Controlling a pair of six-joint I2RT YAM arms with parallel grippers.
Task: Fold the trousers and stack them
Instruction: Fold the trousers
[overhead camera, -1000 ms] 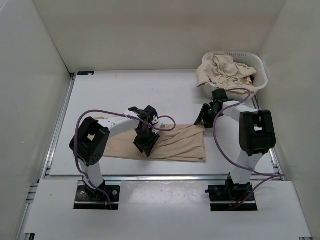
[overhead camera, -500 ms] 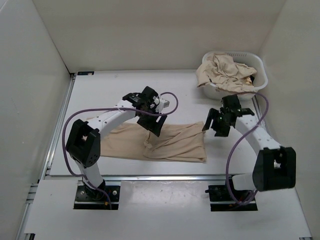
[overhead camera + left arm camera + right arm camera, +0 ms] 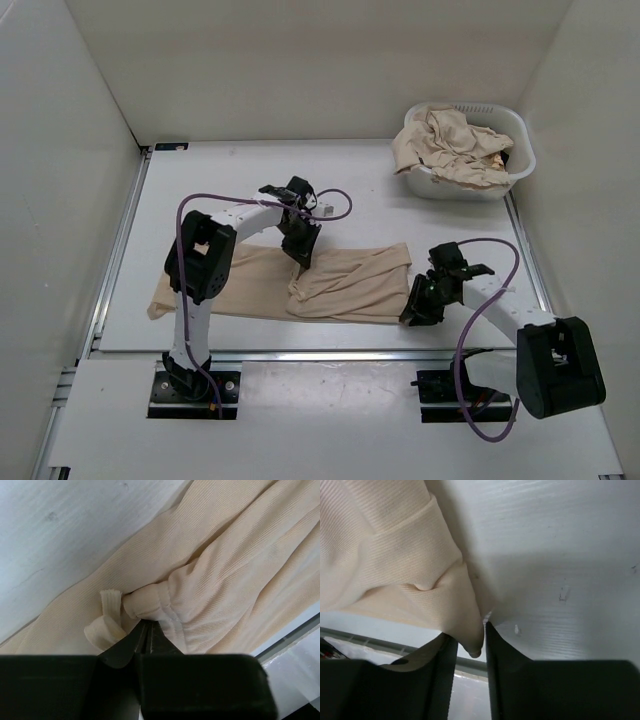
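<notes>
At the near right corner of the table [image 3: 220, 180], the right gripper [image 3: 415, 312] is low, its jaws narrow and closed on the corner of the trousers [image 3: 350, 285], which fills the gap between them. This beige pair lies spread flat along the table's near part, from the left side almost to the right arm, and is rumpled in the middle. Farther in, at the middle of the pair's far edge, the left gripper [image 3: 300, 262] points down with its jaws pressed together on a small gathered bunch of the fabric. Well beyond, at the far right corner, a white laundry basket [image 3: 470, 187] holds crumpled tan garments [image 3: 445, 140].
</notes>
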